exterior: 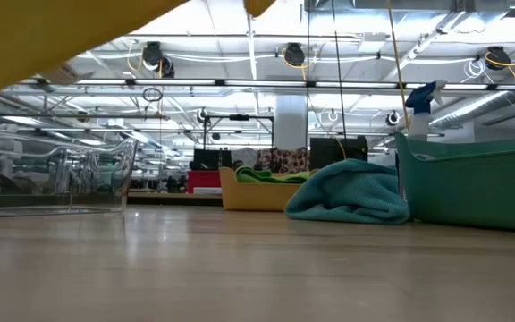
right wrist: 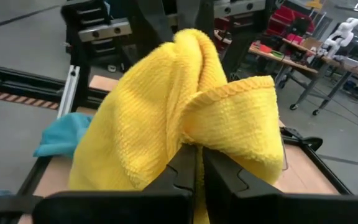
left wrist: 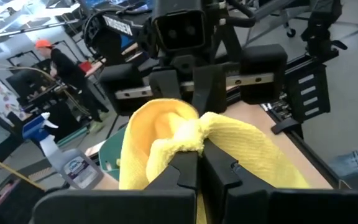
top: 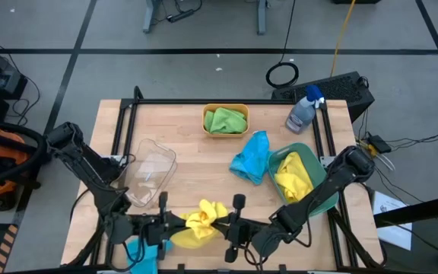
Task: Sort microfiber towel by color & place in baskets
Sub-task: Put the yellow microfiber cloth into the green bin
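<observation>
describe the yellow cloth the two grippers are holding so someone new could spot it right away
Start at the wooden table and go to its near edge, between the two dark arms. There a crumpled yellow microfiber towel hangs pinched between the left gripper and the right gripper, both shut on it. The other yellow towel lies in the teal plastic basket; this one is lifted off the table.

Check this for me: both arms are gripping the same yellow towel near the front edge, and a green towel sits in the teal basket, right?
Not quite. The green towel lies in the orange-yellow basket, as the high view shows; the teal basket holds a yellow one. Both grippers do grip the yellow towel.
</observation>
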Motion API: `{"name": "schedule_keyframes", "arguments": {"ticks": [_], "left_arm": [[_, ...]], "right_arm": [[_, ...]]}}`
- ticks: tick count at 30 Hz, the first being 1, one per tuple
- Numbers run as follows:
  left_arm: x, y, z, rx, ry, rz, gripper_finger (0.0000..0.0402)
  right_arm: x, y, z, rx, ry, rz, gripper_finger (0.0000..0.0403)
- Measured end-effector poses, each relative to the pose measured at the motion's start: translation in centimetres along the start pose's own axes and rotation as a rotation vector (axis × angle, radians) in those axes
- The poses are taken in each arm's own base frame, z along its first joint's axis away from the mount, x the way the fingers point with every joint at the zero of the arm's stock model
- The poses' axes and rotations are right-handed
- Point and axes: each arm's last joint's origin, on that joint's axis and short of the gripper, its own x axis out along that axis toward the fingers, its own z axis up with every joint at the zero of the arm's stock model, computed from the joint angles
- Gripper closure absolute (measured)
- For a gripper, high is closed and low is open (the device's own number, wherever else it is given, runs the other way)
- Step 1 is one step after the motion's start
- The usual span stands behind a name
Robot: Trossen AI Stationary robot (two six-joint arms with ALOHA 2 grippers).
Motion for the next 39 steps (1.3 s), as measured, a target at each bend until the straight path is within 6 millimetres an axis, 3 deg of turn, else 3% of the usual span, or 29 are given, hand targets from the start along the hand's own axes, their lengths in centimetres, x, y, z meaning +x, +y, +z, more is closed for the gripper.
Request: {"name": "schedule_keyframes", "arguments": {"ticks": [5, 13, 18, 27, 32, 39], "left_arm": [[0.0, 0.0, 0.0, 0.001, 0.0, 0.0, 0.0396], [0.0, 0.0, 0.1, -0.006, -0.006, -0.003, 0.0393], [0.7, 0.3, -0.2, -0.014, -0.011, -0.04, 0.0392], [1.1, 0.5, -0.5, -0.001, 0.007, -0.043, 0.0391], [1.5, 0.9, -0.8, -0.02, 0.021, -0.033, 0.0391], [1.5, 0.7, -0.9, -0.007, 0.023, -0.086, 0.0391]], "right_arm": [[0.9, 0.4, -0.6, 0.01, -0.012, 0.059, 0.0384], [1.6, 0.0, -0.8, 0.048, -0.004, 0.089, 0.0332], [2.0, 0.0, -0.8, 0.117, 0.002, 0.204, 0.0282], [2.2, -0.3, -0.7, 0.165, -0.008, 0.208, 0.0174], [2.5, -0.3, -0.2, 0.203, -0.057, 0.294, 0.0126], [4.4, -0.4, -1.0, 0.197, -0.12, 0.299, 0.0112]]}}
